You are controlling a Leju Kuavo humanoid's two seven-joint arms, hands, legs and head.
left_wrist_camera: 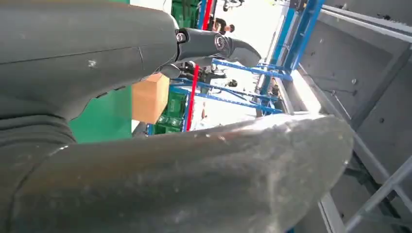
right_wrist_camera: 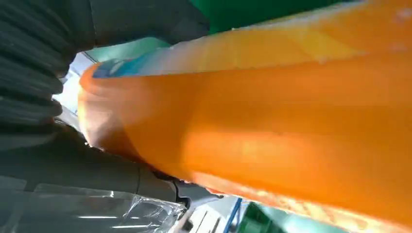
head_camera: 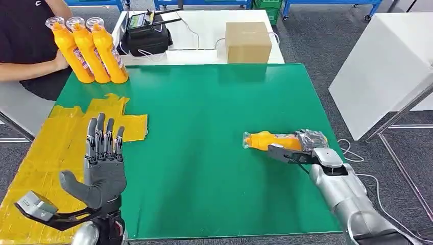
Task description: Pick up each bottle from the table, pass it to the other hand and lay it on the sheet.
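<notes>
While the right hand (head_camera: 306,148) grips the orange plastic bottle (head_camera: 270,140) lying at the green table's (head_camera: 214,112) right side, a loose hold risks slippage before reaching the spread left hand (head_camera: 104,153).

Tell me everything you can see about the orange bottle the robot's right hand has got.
The orange plastic bottle lies on its side over the green table mat, near the mat's right edge. Its narrow neck end points left and its wider end sits inside the right hand, whose fingers wrap round it. A colourful label with blue shows on its body in the right wrist view. Whether it touches the mat cannot be told.
</notes>
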